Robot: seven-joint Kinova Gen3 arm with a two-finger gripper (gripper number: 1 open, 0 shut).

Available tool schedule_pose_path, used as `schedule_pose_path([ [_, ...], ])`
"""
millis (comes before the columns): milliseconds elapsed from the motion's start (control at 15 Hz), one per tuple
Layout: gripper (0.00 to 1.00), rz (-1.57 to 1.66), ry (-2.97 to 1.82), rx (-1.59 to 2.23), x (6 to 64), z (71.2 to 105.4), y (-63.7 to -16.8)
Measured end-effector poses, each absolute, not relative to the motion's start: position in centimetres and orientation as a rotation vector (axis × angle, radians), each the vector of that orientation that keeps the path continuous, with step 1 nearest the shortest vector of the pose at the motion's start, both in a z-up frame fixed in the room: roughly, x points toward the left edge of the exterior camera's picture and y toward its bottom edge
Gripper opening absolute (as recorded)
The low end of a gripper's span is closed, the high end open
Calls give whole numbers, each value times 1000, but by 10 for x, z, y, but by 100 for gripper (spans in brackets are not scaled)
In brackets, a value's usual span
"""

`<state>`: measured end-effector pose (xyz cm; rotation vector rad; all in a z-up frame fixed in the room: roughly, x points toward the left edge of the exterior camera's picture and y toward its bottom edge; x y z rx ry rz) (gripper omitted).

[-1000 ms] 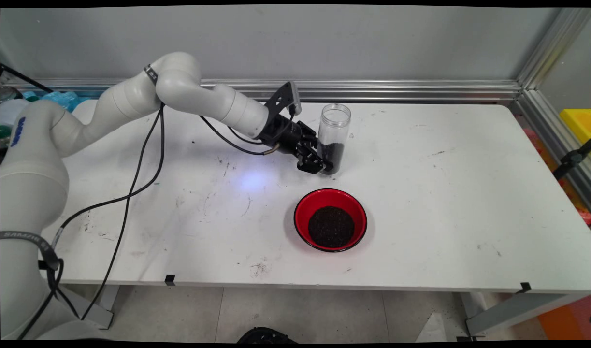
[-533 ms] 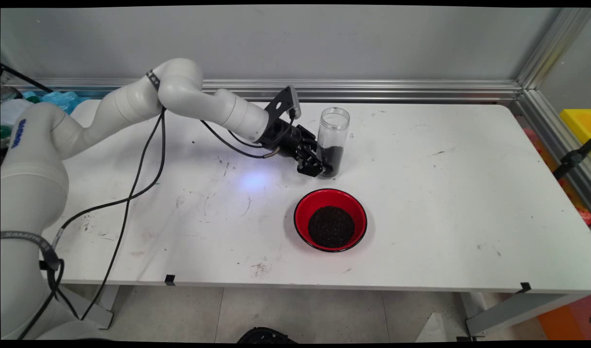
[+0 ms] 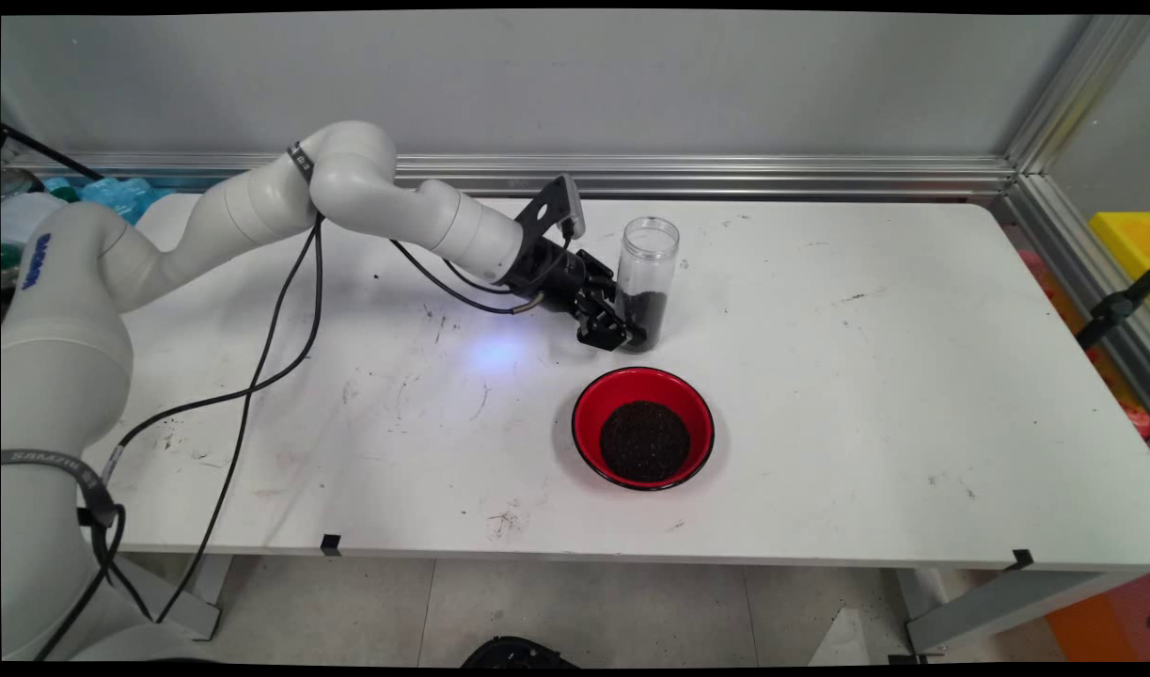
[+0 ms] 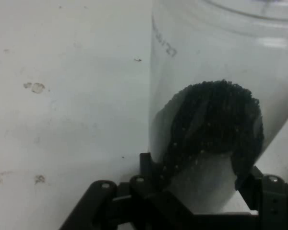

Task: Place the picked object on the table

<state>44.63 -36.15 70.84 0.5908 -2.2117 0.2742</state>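
Your clear jar (image 3: 646,280) stands upright and uncapped on the white tabletop (image 3: 866,376), toward the far side, a little right of centre. Dark granules (image 3: 642,315) fill roughly its lower third; the upper part is bare clear wall. In the hand view the jar (image 4: 221,96) fills the right half of the picture, with the granules (image 4: 216,124) heaped against the wall.

Your claw (image 3: 622,329) is closed on the lower part of the jar, reaching it from the left with the arm lying low and nearly level over the tabletop. In the hand view the claw (image 4: 197,177) has one finger (image 4: 146,165) against the jar's left side and the other (image 4: 249,179) against its right, both touching the wall.

Just in front of the jar, apart from it, a red bowl (image 3: 643,427) with a dark rim sits on the tabletop, holding a mound of the same dark granules. Black cables (image 3: 255,376) hang from the arm over the left part of the tabletop. Scuffs and specks mark the surface.
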Motion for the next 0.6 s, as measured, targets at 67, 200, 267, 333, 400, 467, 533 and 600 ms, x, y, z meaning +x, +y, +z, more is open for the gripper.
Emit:
schedule_pose_path([
  [67,0,272,-2213,590,446,708,-361],
  [200,0,270,-2214,589,446,707,-361],
  [267,0,269,-2214,589,446,706,-361],
  [333,0,268,-2215,589,446,705,-361],
  [400,100,267,-2215,589,446,705,-360],
  [467,100,265,-2215,590,447,704,-360],
  [533,100,264,-2215,590,447,704,-360],
  [600,100,262,-2215,591,447,703,-359],
])
